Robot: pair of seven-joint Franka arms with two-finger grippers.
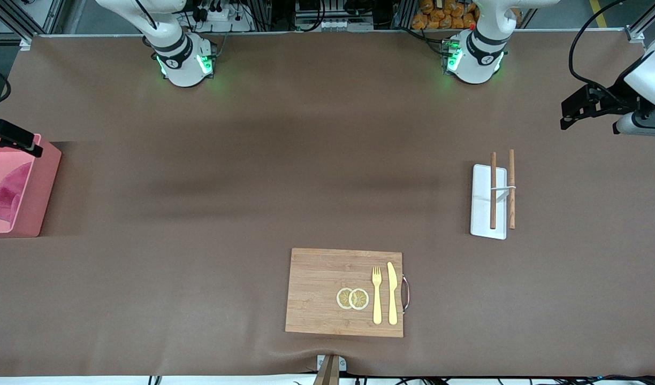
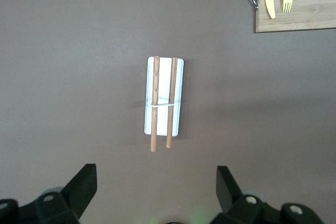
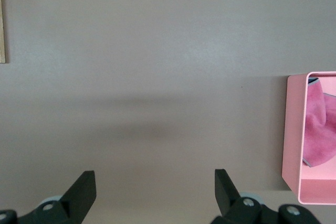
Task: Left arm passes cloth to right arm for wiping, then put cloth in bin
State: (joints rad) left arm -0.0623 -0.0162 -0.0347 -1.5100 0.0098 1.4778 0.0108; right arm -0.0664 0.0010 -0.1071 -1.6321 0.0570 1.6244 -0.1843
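The brown counter (image 1: 199, 299) carries a wooden board (image 1: 327, 278) nearest the front camera. At the right arm's end sits the pink bin (image 1: 38, 198), the cloth (image 1: 6, 195) already inside it. Both the left end effector (image 2: 156, 184) and right end effector (image 3: 155, 184) hover empty, fingers apart. The task looks complete.
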